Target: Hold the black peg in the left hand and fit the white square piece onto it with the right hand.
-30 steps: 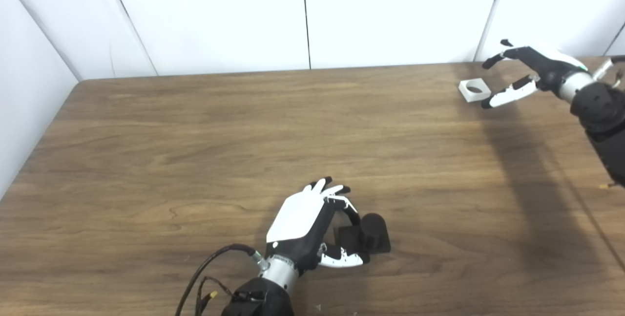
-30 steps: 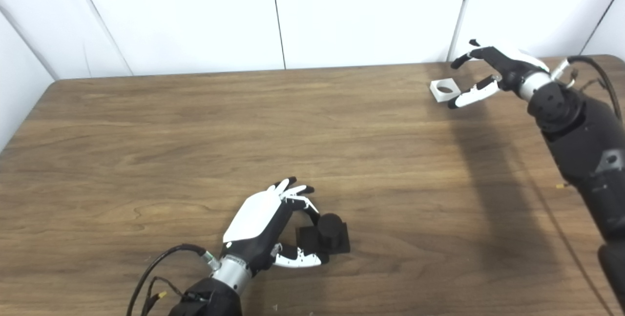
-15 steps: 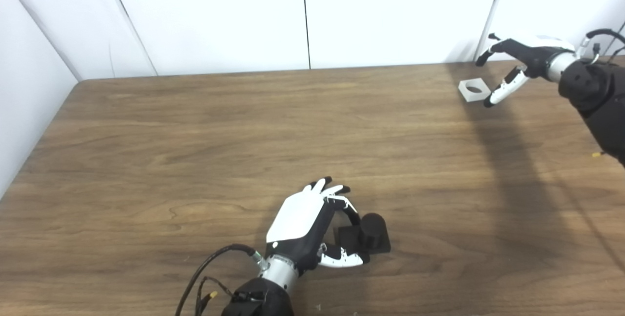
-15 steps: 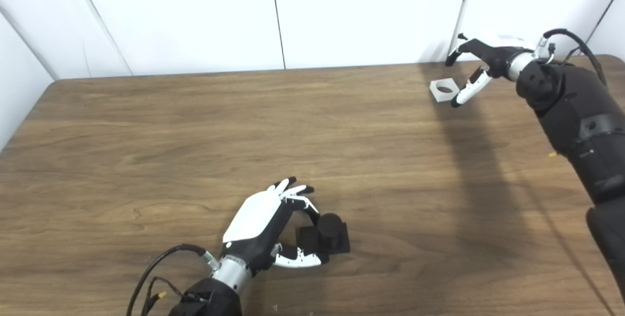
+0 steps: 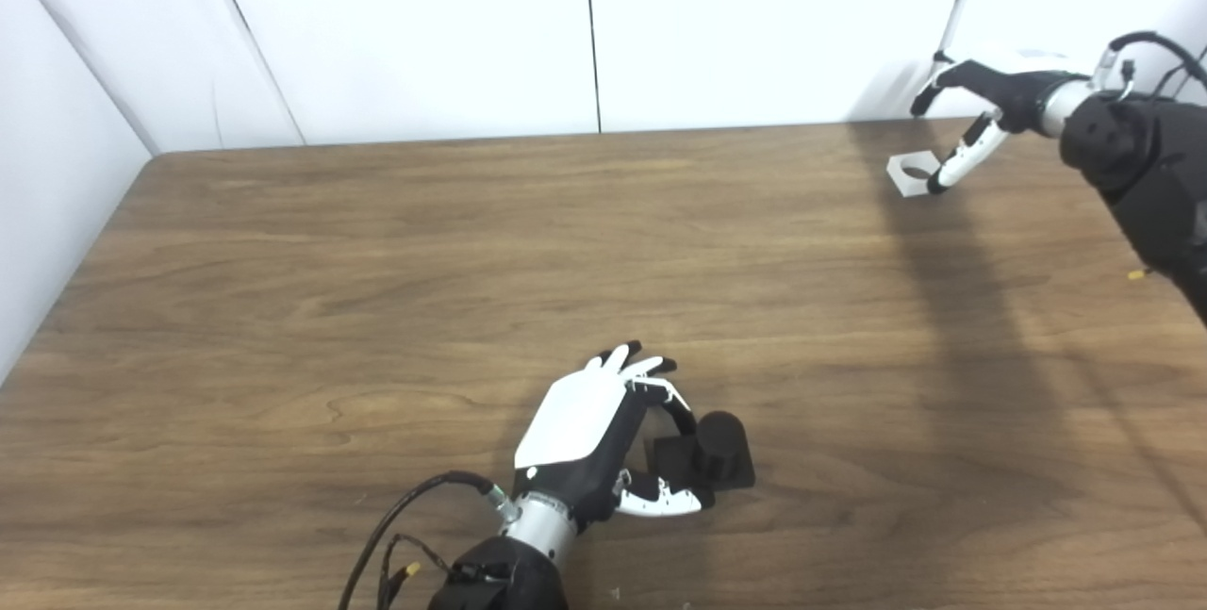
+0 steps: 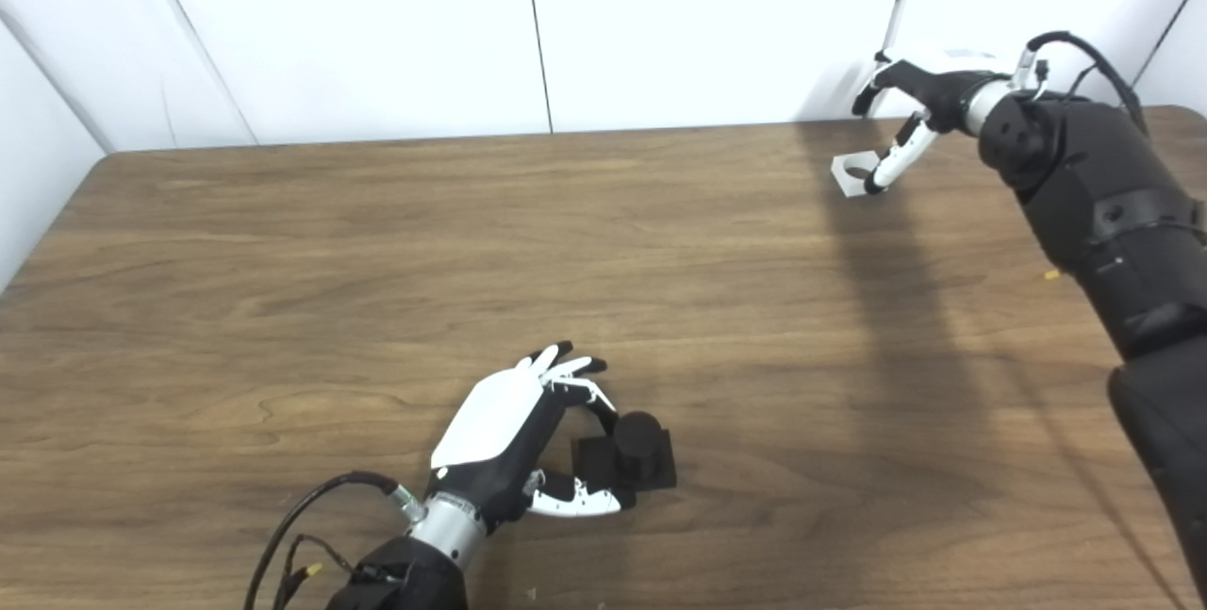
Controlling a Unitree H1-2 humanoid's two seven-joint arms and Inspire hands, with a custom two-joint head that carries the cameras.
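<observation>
Left hand (image 5: 603, 440) around upright black peg (image 5: 719, 445) on table (image 5: 377, 261)

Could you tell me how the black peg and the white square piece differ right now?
The black peg is a round post on a square base; the white square piece is flat with a round hole. The peg sits near, beside the left hand; the piece lies far, under the right hand. Both rest on the table.

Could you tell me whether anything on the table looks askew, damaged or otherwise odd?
Nothing stands out. The black peg sits upright on its base beside the left hand, and the white square piece lies flat near the far right edge under the right hand.
</observation>
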